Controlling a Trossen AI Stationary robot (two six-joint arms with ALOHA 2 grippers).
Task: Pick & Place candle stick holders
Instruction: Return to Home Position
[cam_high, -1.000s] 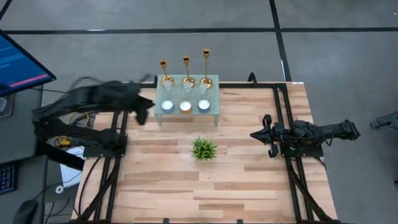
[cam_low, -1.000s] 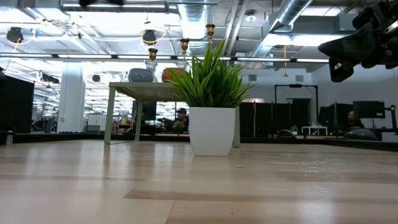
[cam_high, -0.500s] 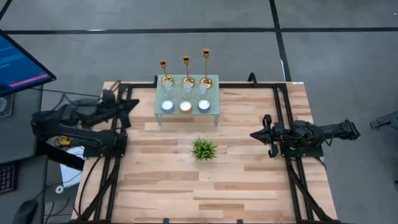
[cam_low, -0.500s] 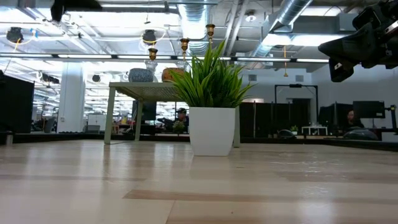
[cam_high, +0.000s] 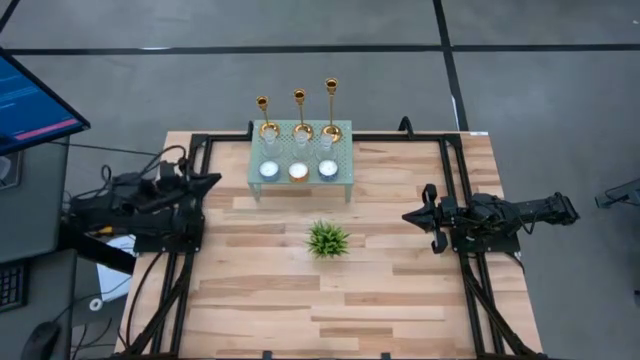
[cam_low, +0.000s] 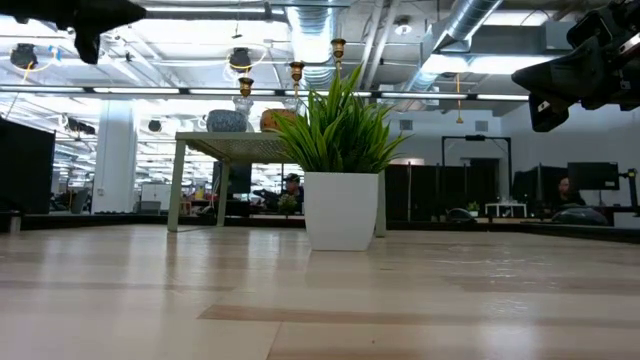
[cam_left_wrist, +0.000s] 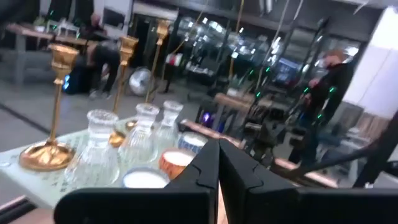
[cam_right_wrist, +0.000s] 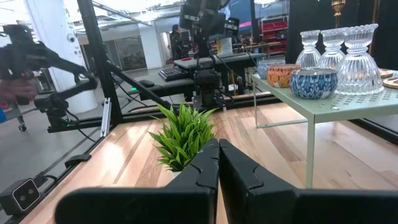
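Note:
Three gold candlestick holders stand by their round bases in a row along the far edge of a small pale green perforated stand (cam_high: 343, 160): the left one (cam_high: 263, 116), the middle one (cam_high: 300, 113) and the right one (cam_high: 331, 105). They also show in the left wrist view (cam_left_wrist: 55, 112). My left gripper (cam_high: 214, 181) is shut and empty, to the left of the stand over the table's left edge. My right gripper (cam_high: 408, 216) is shut and empty at the table's right side, pointing toward the plant.
On the stand, in front of the candlesticks, are three clear glass cups (cam_left_wrist: 102, 149) and three round tealights (cam_high: 298, 171). A small green plant in a white pot (cam_high: 327, 239) stands mid-table. Black frame rails run along the table's left and right sides. People show in the room behind.
My left gripper has drawn back from beside the stand's left end toward the table's left edge and a little toward the near edge, coming lower. The candlesticks and the right arm have not moved.

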